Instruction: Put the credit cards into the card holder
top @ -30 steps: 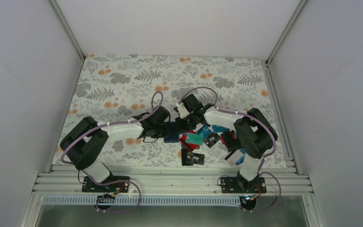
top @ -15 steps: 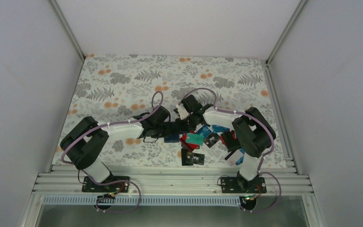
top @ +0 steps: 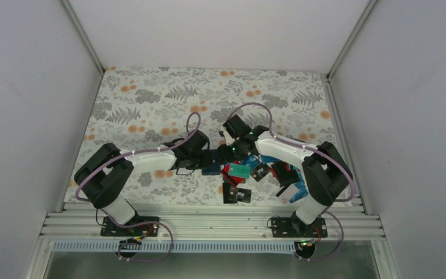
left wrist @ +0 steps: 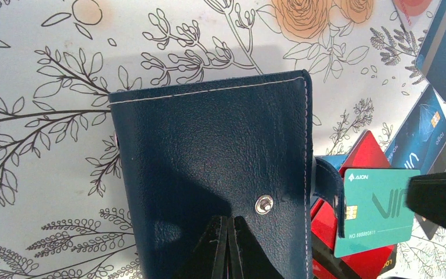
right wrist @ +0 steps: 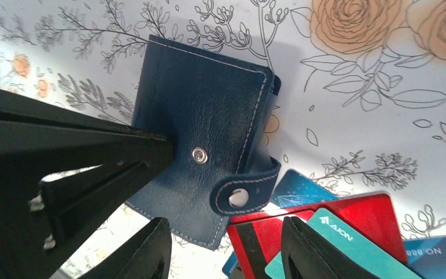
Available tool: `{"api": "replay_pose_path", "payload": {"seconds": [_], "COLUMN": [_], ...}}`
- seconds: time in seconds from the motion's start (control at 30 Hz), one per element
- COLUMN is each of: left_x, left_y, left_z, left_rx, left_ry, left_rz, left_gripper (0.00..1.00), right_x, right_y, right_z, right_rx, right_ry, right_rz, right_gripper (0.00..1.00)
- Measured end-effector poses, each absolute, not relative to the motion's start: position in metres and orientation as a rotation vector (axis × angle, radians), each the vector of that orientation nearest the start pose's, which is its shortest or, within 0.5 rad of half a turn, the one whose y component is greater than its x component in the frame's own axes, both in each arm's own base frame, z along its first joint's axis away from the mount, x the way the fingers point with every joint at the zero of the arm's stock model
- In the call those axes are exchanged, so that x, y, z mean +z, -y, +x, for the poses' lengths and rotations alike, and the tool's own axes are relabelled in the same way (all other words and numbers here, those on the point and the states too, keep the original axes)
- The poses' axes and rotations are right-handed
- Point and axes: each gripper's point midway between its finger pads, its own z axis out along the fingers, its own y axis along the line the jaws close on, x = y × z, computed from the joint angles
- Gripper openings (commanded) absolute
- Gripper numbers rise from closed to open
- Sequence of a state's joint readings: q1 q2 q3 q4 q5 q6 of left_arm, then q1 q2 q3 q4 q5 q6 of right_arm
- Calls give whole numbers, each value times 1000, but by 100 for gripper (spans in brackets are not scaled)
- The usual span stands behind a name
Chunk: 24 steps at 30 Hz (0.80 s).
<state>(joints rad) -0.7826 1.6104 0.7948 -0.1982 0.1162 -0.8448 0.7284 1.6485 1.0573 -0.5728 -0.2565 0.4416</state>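
Navy leather first: the card holder [left wrist: 209, 151] lies flat and folded on the desk [top: 139, 104], approx midway btwn the left and right edges and nearer the near edge than the far one. Its white-stitched cover faces up.

My left claw [left wrist: 227, 220] is clenched, both fingers pressed together w/ no gap. The tips are down on the cover, just beside the metal snap stud [left wrist: 263, 204]. As far as the wrist view shows, it isn't pinching the holder, only bearing on top of it.

The strap tab [right wrist: 241, 195] curls round the holder's edge on the side toward the cards. Its own snap sits apart from the stud, so the clasp is undone.

My right claw [right wrist: 225, 228] is released: the two fingers stand apart w/ nothing clamped btwn them. It hangs low just beside the holder, on the strap side, over the nearest cards.

A teal card [left wrist: 377, 215] lies under it, w/ one short end right at the strap tab and the other passing below one of my right fingers. I can't tell if that finger touches it. A red card [right wrist: 348, 215] lies beneath the teal one, and a blue card [right wrist: 296, 187] pokes out from under the red, next to the tab.

The credit cards [top: 244, 170] as a whole sit in a loose overlapping heap, spreading from the holder toward the near right corner of the desk. A black card [top: 237, 194] lies closest to the near edge.
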Motion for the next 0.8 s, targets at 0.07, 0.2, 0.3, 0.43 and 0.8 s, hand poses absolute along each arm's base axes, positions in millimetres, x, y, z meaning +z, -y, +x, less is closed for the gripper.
{"api": "replay_pose_path", "payload": {"seconds": [0.07,0.2,0.3,0.43,0.8], "left_x": [32,32,32,32,32], "left_y": [276,276,276,276,276], "left_z": [249,249,249,249,249], "left_rx": [-684,-684,-684,-685,-685], "left_ry": [-2761,-2761,-2761,-2761,-2760], "left_rz": [-40,-40,-40,-39,-40], "left_gripper": [2,2,2,2,2], "right_x": [65,56,52,49,49], "right_y": [-285,-290,-291,-290,-286], "right_z": [247,247,248,249,256], "right_rx": [590,500,446,375,296], "right_ry": [-2850,-2871,-2880,-2886,-2878], "right_rz": [-509,-538,-543,-539,-518], "right_gripper": [50,49,45,35,16]}}
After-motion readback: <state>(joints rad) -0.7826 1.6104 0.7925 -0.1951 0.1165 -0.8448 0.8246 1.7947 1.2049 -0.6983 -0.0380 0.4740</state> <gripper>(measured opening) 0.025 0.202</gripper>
